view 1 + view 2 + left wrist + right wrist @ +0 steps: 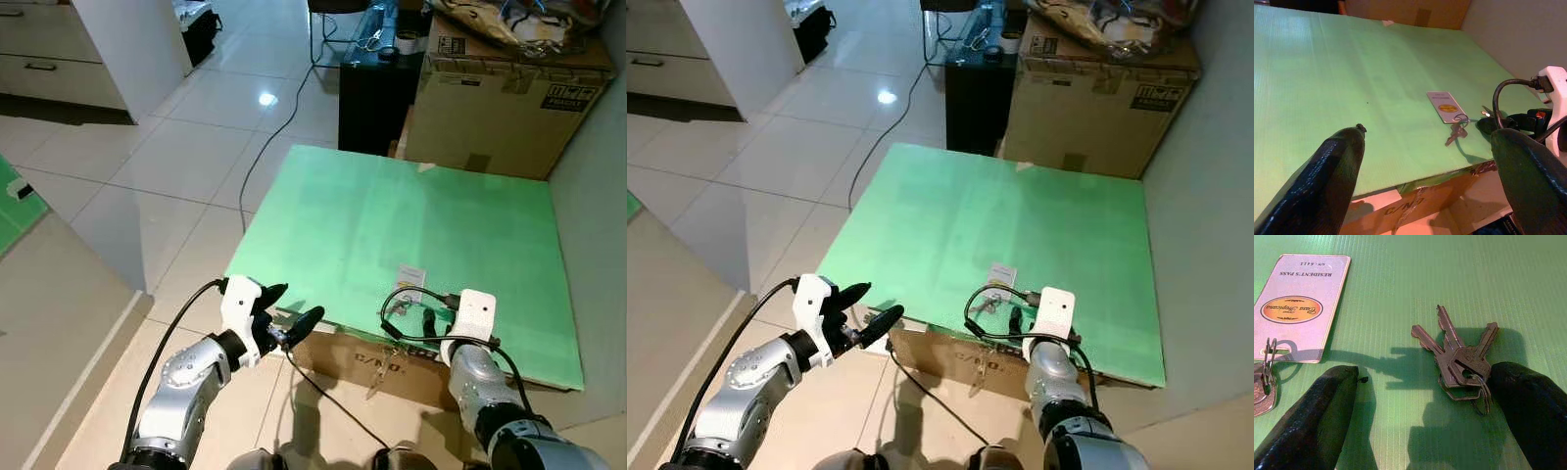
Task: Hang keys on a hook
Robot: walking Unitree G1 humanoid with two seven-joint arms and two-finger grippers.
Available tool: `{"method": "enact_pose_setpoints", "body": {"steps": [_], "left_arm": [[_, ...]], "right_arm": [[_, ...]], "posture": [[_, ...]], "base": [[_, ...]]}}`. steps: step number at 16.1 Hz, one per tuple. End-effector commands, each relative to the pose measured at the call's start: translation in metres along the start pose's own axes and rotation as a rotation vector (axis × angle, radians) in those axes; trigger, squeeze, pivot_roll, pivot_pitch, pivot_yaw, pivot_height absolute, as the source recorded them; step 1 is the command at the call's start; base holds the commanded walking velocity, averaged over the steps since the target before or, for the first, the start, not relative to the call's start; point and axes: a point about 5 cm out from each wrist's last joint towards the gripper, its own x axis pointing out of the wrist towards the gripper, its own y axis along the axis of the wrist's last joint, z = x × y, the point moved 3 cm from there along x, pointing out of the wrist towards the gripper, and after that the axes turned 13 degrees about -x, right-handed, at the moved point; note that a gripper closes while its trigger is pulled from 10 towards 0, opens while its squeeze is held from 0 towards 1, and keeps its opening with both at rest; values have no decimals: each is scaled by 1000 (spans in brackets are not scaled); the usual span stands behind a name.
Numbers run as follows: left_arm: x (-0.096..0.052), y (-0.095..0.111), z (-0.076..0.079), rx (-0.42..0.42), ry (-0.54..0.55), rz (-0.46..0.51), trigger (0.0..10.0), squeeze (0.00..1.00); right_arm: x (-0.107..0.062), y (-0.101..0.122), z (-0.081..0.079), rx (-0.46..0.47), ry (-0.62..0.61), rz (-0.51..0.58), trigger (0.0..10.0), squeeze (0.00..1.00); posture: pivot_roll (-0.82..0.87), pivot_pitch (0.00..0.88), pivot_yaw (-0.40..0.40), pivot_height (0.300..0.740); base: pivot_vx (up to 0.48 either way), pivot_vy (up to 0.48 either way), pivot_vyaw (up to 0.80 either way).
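Green corrugated board [392, 225] over a cardboard box is lying before me on the pale tiled floor. I am holding my right gripper [1425, 416] with fingers apart just over the bunch of silver metal keys [1457, 360] near the board's front edge, blades fanning away from me, beside a white pass card [1300, 306]. My left gripper [284, 313], also spread, is hovering farther off.
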Motion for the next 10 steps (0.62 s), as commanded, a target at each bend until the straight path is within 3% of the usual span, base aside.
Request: {"method": "enact_pose_setpoints", "body": {"steps": [1,2,3,4,5,10], "left_arm": [[-2,-2,0,9,8,-7,10000,0],[-2,-2,1,8,7,-6,10000,0],[-1,-3,2,8,6,-6,10000,0],[-1,-3,2,8,5,-6,10000,0],[-1,-3,2,10,5,-7,10000,0],[1,-4,1,15,6,-8,10000,0]], "right_arm": [[-2,-6,-10,-3,37,-34,10000,0],[-2,-7,-12,-11,41,-34,10000,0],[-2,-8,-11,-12,33,-38,4863,0],[-3,-9,-11,-10,32,-39,4863,0],[-3,-9,-10,-14,26,-40,0,0],[-3,-7,-10,-85,-15,-18,0,0]], "posture": [[-20,132,72,740],[-24,134,71,740],[-26,133,71,740],[-26,133,71,740],[-26,133,71,740],[-37,125,74,740]], "base": [[0,0,0],[0,0,0],[0,0,0],[0,0,0],[0,0,0],[0,0,0]]}}
